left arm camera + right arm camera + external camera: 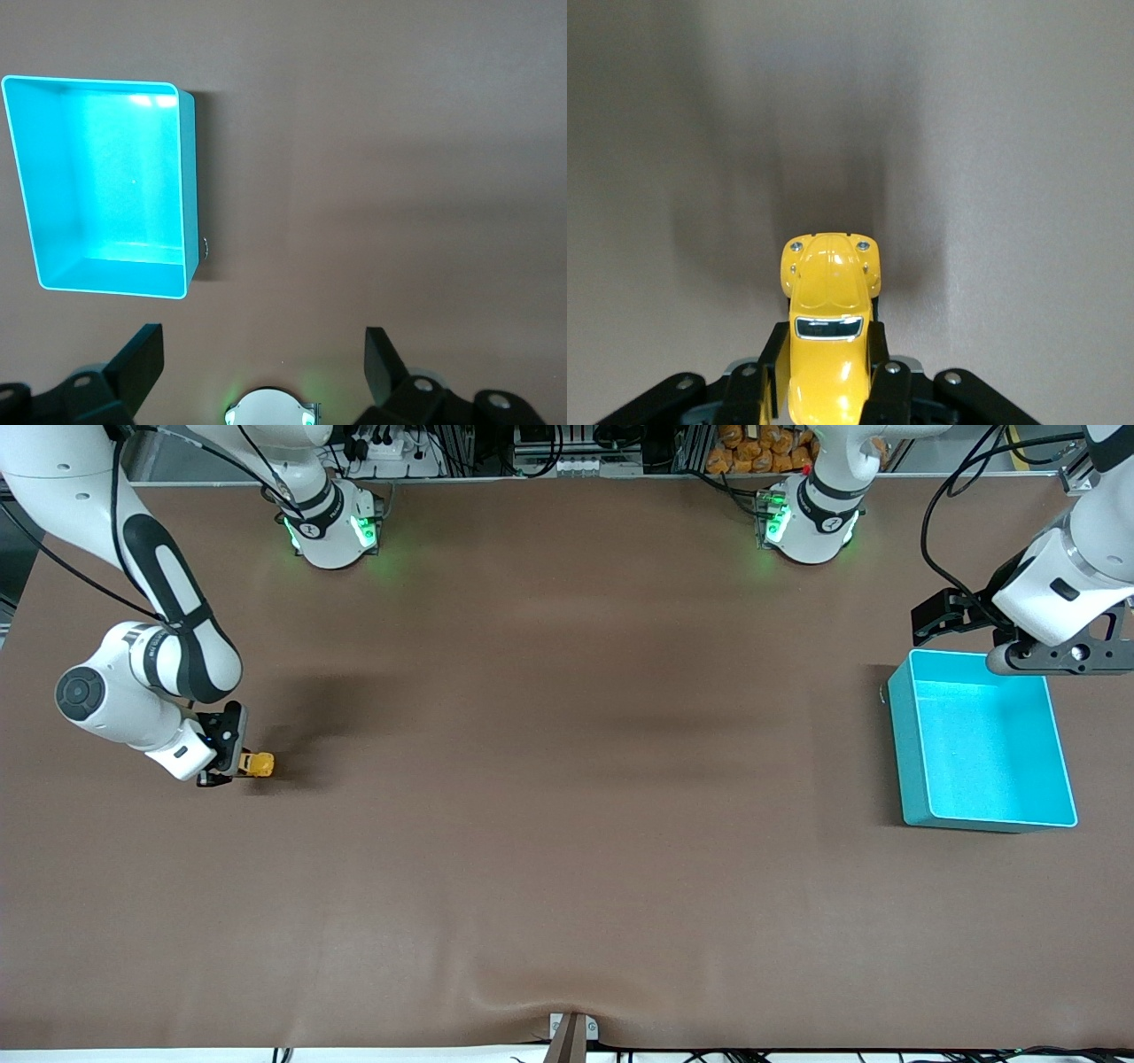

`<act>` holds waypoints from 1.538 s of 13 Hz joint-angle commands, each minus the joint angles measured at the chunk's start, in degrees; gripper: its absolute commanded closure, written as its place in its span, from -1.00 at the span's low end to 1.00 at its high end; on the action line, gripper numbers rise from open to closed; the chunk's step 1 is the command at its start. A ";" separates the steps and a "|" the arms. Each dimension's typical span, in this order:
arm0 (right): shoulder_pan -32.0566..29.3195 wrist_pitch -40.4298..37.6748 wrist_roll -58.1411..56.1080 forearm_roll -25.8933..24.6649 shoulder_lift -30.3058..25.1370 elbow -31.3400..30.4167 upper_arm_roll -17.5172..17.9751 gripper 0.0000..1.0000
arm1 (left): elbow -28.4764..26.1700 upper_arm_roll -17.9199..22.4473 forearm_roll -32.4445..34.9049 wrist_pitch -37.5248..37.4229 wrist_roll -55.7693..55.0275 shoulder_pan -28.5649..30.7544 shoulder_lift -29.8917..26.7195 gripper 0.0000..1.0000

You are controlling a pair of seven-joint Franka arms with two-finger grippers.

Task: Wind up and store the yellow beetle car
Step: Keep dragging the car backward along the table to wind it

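Right gripper [232, 772] jaws clamped on the yellow beetle car [259, 764]; car low at the tabletop [567, 824], toward the right arm's end.

Car gripped along both sides, nose pointing away from the wrist; whether its wheels touch cannot be told; winding judged in hand or pending, storing not yet done; left gripper [264, 363] waits over the tabletop beside the turquoise bin [897, 717], jaws apart; bin holds nothing.

Right gripper [826, 390] fingers clamped (low, wrist bent); left gripper [264, 363] fingers spread, waiting
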 commanded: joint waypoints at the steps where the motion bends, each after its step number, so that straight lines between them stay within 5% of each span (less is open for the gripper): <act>1: -2.51 1.95 -2.46 -0.49 5.01 2.73 0.48 0.28 | 0.54 -0.11 -0.88 0.29 -0.69 0.18 0.03 -1.00; 20: -8.49 1.07 -8.44 -0.31 6.68 6.16 0.57 0.12 | 0.54 0.42 -2.47 0.81 -0.78 0.53 0.12 -1.00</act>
